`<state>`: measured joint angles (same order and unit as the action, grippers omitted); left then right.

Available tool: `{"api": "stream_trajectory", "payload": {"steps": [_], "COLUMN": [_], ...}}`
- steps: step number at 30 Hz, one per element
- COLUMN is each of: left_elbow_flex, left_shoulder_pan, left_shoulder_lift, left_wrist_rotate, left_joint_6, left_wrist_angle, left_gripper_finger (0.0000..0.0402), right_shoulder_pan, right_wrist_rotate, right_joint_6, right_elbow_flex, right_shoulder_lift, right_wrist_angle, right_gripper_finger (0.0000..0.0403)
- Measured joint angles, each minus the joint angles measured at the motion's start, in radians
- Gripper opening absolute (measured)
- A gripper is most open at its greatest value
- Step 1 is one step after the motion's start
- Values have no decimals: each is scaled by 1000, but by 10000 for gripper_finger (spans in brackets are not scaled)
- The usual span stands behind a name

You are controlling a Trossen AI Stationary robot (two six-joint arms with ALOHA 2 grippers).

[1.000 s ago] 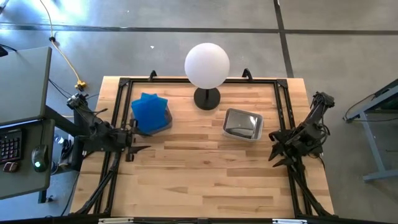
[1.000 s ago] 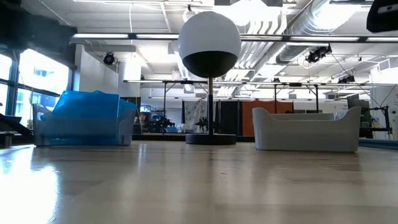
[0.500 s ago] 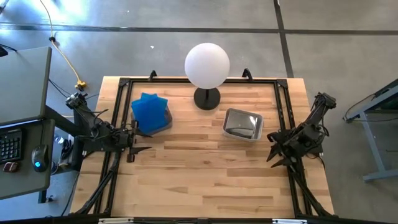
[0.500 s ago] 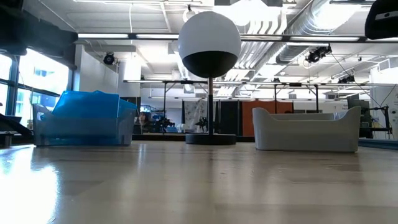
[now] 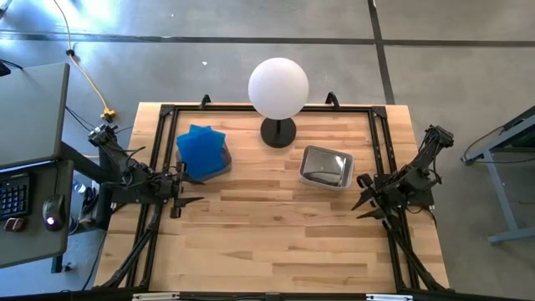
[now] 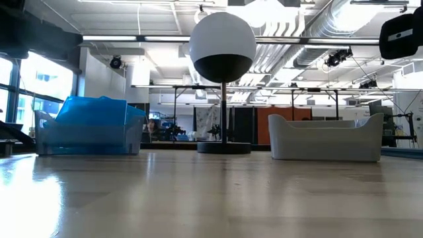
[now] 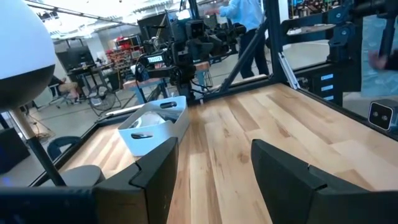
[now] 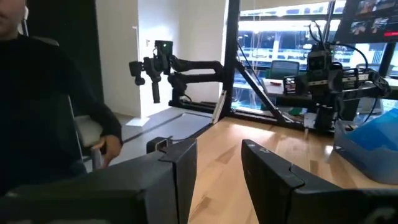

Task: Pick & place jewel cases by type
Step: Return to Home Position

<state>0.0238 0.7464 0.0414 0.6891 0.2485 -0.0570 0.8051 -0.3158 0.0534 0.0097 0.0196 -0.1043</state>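
Several bright blue jewel cases (image 5: pixel 201 146) lie stacked and fanned in a clear tub (image 6: pixel 89 140) at the table's far left. Dark cases lie in a grey tub (image 5: pixel 326 167) at the far right; the left wrist view shows this tub (image 7: pixel 155 127) too. My left gripper (image 5: pixel 188 194) hangs level at the table's left edge, open, with nothing between its fingers (image 7: pixel 214 171). At the right edge my right gripper (image 5: pixel 361 201) is level too, open and empty (image 8: pixel 219 165). The blue cases (image 8: pixel 373 140) show far off in the right wrist view.
A lamp with a white ball shade (image 5: pixel 278 88) stands on a black foot (image 5: pixel 278 132) at the far middle, between the tubs. A black frame (image 5: pixel 163 113) runs round the table. A person's dark sleeve (image 8: pixel 50 118) shows beside the table, and a person (image 7: pixel 245 12) stands beyond it.
My right gripper has rolled a little about its own pointing line at the table's right edge and moved a little lower and farther in over the table. The tubs and cases have not moved.
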Motion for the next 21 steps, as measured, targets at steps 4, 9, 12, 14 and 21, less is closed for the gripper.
{"api": "stream_trajectory", "payload": {"steps": [4,9,12,14,21], "left_elbow_flex": [0,0,0,0,-1], "left_shoulder_pan": [0,0,0,0,0], "left_shoulder_lift": [0,0,0,0,0], "left_wrist_rotate": [0,0,0,0,0], "left_joint_6": [0,0,0,0,0], "left_wrist_angle": [0,1,1,1,2], "left_gripper_finger": [199,199,199,199,199], "right_shoulder_pan": [0,0,0,0,0], "right_wrist_rotate": [-11,-11,-11,-11,-11], "right_joint_6": [12,14,14,14,14], "right_elbow_flex": [0,0,0,0,0], "right_shoulder_lift": [0,0,0,0,0], "right_wrist_angle": [0,0,0,0,0], "right_gripper_finger": [121,121,121,121,121]}}
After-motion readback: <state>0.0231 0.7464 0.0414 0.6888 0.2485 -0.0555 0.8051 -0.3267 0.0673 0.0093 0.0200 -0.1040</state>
